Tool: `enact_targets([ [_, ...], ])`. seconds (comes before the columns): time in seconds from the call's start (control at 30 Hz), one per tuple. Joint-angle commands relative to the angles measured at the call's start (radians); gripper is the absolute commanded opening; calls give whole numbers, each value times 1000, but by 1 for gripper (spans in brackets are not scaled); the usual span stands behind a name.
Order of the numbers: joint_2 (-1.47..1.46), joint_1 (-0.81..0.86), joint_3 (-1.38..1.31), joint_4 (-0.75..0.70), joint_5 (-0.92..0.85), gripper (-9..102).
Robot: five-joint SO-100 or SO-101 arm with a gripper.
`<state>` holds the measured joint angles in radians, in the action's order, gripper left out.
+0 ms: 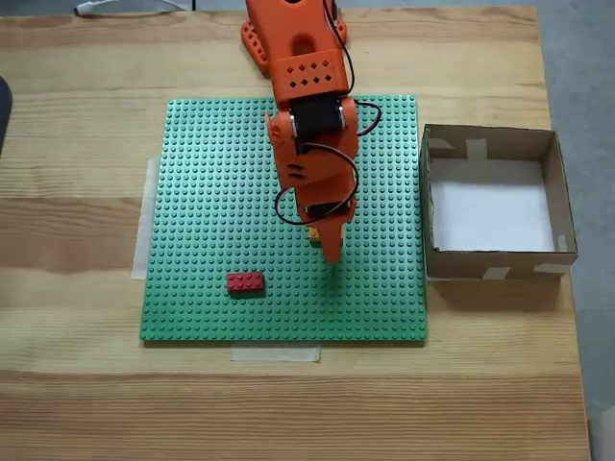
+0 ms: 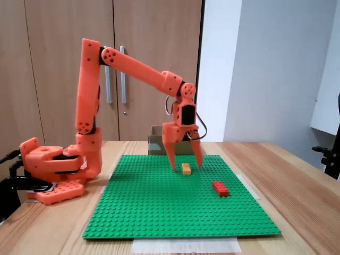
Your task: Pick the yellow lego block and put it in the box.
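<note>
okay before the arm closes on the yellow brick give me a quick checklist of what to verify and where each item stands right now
1. Gripper open: ok, its two fingers stand apart in a fixed view.
2. Fingers straddle the yellow lego block: cannot tell; the block lies between them in that view, depth unclear.
3. Fingertips low enough: ok, they hang near the green baseplate.
4. Red brick out of the way: ok, it lies apart from the gripper.
5. The box ready: ok, open beside the baseplate, white bottom bare.
</note>
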<state>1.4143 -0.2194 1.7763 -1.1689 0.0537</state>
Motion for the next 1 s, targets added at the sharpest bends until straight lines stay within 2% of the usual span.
enact_targets([
  [0.0, 17, 5, -23, 5, 5, 33],
  [0.37, 17, 12, -23, 17, 11, 23],
  [0.43, 17, 17, -23, 23, 21, 14],
  [0.63, 17, 20, -23, 25, 31, 5],
  [0.97, 20, 23, -21, 29, 35, -1],
])
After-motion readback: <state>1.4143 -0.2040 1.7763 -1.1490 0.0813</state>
